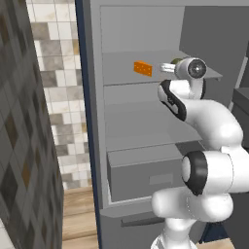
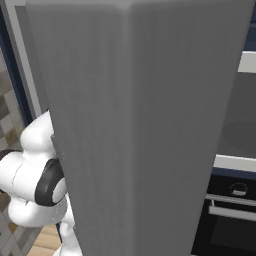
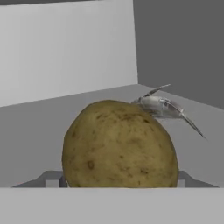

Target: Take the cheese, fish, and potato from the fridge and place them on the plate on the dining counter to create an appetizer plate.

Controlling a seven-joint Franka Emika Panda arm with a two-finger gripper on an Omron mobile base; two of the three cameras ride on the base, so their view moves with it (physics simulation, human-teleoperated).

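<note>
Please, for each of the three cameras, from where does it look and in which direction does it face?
Left base view: behind the arm, left side, facing into the open fridge; white arm at lower right, cheese on the upper shelf.
Right base view: behind the arm, right side; the grey fridge door blocks it; arm at lower left.
Hand view: on the hand, close to the potato, fish behind it.
Shared: both base views show fridge and arm.

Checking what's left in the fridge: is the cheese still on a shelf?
Yes, the cheese sits on a shelf of the fridge in the left base view.
</note>
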